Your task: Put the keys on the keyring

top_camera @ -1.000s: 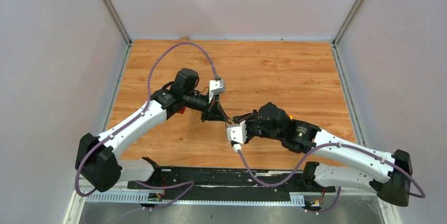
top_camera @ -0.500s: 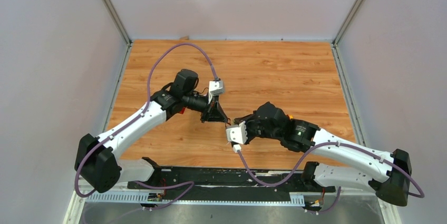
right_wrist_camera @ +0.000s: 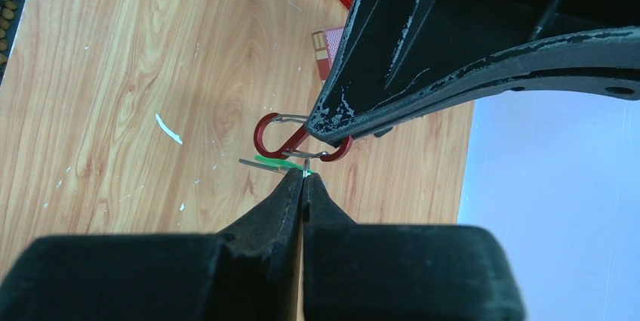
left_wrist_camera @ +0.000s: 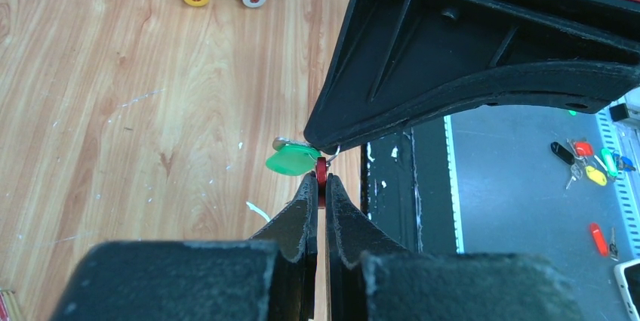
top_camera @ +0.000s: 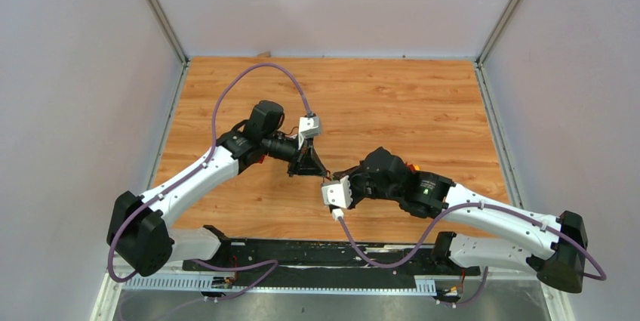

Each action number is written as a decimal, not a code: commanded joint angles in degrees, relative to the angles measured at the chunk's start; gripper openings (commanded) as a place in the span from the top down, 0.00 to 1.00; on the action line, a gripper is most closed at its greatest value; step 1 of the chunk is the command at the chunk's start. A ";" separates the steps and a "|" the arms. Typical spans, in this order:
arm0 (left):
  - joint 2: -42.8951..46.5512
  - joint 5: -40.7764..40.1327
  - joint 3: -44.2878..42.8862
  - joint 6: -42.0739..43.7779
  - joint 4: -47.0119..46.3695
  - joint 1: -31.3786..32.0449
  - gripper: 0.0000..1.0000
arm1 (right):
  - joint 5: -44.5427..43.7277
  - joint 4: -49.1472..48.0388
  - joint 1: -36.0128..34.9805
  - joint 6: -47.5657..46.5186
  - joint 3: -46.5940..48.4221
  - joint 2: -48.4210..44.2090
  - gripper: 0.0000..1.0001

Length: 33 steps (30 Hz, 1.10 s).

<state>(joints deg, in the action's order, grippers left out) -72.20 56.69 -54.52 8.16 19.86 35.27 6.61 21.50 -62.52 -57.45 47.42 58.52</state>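
Both arms meet in mid-air above the table (top_camera: 392,102); we read from the left. The left gripper (left_wrist_camera: 320,185) is clenched edge-on upon the keyring (left_wrist_camera: 321,172), a red S-shaped hook whose long axis, in the right wrist view, runs from 9 to 3 o'clock. We find the green-headed key (left_wrist_camera: 293,159) just beside the keyring, at 11 o'clock from the left gripper's tips, its blade lying roughly 9 to 3 o'clock. The right gripper (right_wrist_camera: 303,181) is pinched shut on that key, with the keyring at 12 o'clock just above its tips. We judge the right arm the one to thread; the black-headed key lies among other keys on the grey surface beside the table.
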 commanded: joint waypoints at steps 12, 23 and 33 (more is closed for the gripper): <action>0.11 1.61 0.47 -1.20 -3.15 0.27 1.00 | 0.11 -4.72 -1.23 0.59 1.06 -1.17 1.00; -0.15 2.14 0.83 -1.31 -3.60 0.34 1.00 | 0.29 -5.84 -1.76 0.41 0.22 -1.62 1.00; -0.21 2.46 1.20 -1.31 -4.21 0.38 1.00 | -0.03 -7.33 -2.68 0.59 -0.31 -1.22 1.00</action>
<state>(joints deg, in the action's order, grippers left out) -72.23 57.95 -53.43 7.31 19.07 35.27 5.43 19.97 -64.10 -57.32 46.76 58.08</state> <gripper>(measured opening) 0.061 0.012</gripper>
